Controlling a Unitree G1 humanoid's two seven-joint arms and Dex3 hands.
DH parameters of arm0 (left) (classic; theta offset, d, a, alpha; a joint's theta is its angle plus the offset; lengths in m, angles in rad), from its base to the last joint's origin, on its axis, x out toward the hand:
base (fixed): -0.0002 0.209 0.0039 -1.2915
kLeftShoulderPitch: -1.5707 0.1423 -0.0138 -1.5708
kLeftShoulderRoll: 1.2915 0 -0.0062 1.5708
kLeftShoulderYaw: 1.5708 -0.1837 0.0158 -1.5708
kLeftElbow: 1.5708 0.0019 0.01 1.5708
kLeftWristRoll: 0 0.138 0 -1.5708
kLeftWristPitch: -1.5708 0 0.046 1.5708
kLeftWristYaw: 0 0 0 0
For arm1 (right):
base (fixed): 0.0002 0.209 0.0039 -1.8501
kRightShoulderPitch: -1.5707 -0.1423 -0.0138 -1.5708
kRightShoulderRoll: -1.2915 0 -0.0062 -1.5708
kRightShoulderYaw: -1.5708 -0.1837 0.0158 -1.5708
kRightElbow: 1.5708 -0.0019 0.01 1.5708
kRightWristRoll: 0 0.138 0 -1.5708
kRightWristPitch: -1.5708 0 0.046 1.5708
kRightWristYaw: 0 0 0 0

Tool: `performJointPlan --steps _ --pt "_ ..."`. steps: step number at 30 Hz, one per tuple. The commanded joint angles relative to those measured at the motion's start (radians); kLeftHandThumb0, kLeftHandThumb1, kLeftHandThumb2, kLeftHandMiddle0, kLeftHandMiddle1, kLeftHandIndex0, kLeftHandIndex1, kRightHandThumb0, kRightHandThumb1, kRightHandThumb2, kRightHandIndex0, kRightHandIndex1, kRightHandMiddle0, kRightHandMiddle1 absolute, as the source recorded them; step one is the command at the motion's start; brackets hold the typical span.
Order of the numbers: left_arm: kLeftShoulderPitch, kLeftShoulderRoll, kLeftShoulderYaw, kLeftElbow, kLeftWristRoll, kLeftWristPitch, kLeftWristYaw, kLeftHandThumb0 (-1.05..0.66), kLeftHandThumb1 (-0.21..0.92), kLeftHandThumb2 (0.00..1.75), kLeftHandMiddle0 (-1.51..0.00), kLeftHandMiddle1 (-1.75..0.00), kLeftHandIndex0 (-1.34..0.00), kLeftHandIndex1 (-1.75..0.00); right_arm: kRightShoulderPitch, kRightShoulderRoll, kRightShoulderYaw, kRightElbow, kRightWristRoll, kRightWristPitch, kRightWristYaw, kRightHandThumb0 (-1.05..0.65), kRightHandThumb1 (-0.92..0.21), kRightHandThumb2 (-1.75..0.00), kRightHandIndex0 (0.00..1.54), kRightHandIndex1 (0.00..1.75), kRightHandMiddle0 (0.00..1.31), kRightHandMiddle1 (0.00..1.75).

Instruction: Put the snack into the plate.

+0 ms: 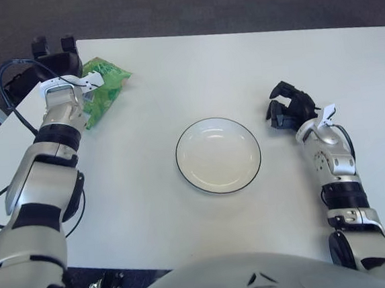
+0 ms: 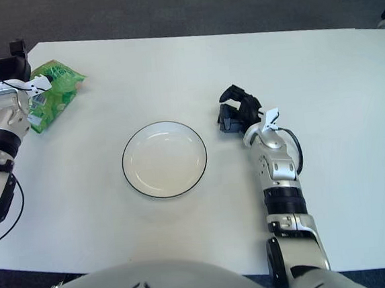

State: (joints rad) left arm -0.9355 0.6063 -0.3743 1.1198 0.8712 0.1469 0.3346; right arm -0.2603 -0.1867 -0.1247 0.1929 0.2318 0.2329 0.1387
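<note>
The snack (image 1: pixel 104 86) is a green bag lying flat near the table's far left corner. My left hand (image 1: pixel 54 56) shows just left of it, at the table's corner, with its fingers stretched away and holding nothing; the white wrist piece overlaps the bag's left edge. A white plate (image 1: pixel 198 133) with a dark rim stands empty in the middle of the table. My right hand (image 1: pixel 288 106) shows to the right of the plate, a short gap away, fingers loosely curled around nothing.
The white table (image 1: pixel 172 65) ends close behind and to the left of the snack, with dark floor beyond. A black cable (image 1: pixel 6 79) loops off the left edge by my left arm.
</note>
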Motion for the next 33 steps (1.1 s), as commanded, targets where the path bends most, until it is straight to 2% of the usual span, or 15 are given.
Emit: performJointPlan --steps 1,8,18,29,33 --pt "-0.015 0.005 -0.007 0.053 -0.029 -0.048 0.010 -1.05 0.92 0.84 0.00 0.00 0.00 0.00 0.089 0.027 0.022 0.072 -0.030 0.064 -0.020 -0.01 -0.10 -1.56 0.77 1.75 0.56 1.70" --pt "-0.006 0.017 -0.019 0.093 -0.061 -0.116 0.029 -1.05 0.92 0.82 0.00 0.00 0.00 0.00 0.102 0.045 0.032 0.045 -0.075 0.043 -0.076 -0.01 -0.10 -1.55 0.77 1.75 0.57 1.68" --pt "-0.010 0.023 -0.039 0.115 -0.088 -0.155 0.008 -1.05 0.92 0.75 0.00 0.00 0.00 0.00 0.108 0.079 0.028 0.037 -0.115 0.009 -0.147 -0.01 -0.08 -1.56 0.79 1.75 0.62 1.62" --pt "-0.017 0.004 -0.019 0.140 -0.157 -0.193 -0.051 -1.05 0.92 0.73 0.00 0.00 0.00 0.00 0.100 0.101 0.019 0.041 -0.130 -0.003 -0.192 -0.01 -0.08 -1.56 0.80 1.75 0.62 1.62" --pt "-0.014 -0.018 -0.007 0.159 -0.190 -0.198 -0.076 -1.05 0.92 0.72 0.00 0.00 0.00 0.00 0.099 0.108 0.017 0.042 -0.141 -0.003 -0.211 -0.01 -0.07 -1.55 0.80 1.75 0.65 1.58"
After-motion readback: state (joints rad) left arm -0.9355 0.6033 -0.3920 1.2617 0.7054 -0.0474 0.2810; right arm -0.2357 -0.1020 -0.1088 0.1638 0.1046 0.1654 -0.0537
